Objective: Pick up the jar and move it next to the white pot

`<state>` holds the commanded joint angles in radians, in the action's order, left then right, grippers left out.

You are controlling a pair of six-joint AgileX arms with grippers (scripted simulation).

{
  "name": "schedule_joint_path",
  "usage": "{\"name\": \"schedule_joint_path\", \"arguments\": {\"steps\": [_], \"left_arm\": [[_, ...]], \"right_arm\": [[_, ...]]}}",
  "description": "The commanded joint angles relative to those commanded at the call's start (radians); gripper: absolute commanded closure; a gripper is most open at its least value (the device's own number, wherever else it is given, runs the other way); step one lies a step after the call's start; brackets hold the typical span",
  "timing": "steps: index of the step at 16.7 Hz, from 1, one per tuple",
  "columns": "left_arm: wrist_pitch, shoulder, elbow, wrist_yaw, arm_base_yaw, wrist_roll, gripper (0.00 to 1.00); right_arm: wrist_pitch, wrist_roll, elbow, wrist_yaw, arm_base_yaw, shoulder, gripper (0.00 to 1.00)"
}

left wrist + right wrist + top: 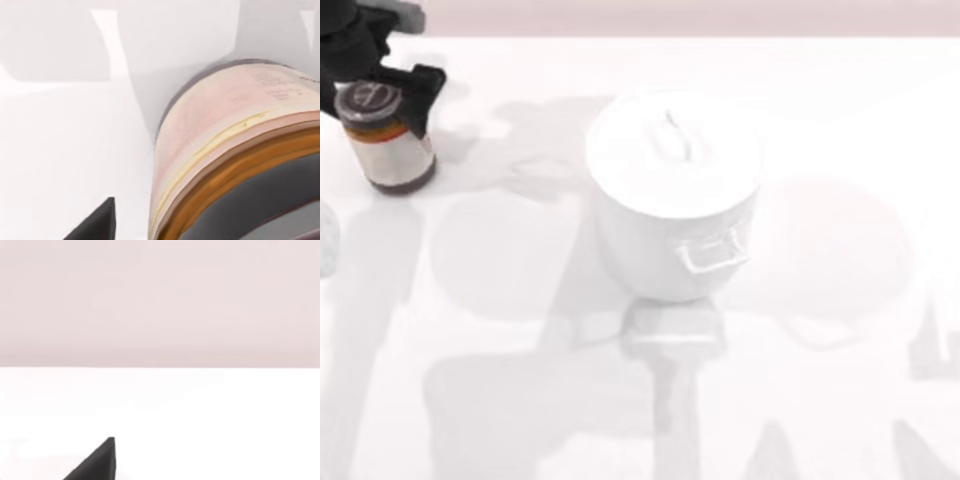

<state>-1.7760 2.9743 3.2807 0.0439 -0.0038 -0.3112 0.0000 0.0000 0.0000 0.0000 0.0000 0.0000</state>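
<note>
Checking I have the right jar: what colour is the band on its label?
Orange-red, just under the dark lid of the jar; clearest in the top view.

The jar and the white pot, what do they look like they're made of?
The jar: probably glass, since dark contents show below its matte paper-like label; the dark lid could be metal or plastic. The white pot: uniformly white and smooth, perhaps enamelled metal or ceramic; the render leaves it open.

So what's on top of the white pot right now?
Only the white pot's own white lid with its small knob; nothing else rests there. The lid hides whatever is inside. The jar stands far left at the left gripper.
</note>
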Motion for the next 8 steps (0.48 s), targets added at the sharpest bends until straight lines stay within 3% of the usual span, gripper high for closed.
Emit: {"name": "schedule_joint_path", "arguments": {"steps": [7, 8], "left_arm": [[-0.019, 0.048, 0.062, 0.001, 0.000, 0.000, 0.00], [-0.019, 0.048, 0.062, 0.001, 0.000, 0.000, 0.08]], "right_arm": [[0.000, 0.000, 0.000, 0.000, 0.000, 0.000, 0.00], [0.000, 0.000, 0.000, 0.000, 0.000, 0.000, 0.00]]}}
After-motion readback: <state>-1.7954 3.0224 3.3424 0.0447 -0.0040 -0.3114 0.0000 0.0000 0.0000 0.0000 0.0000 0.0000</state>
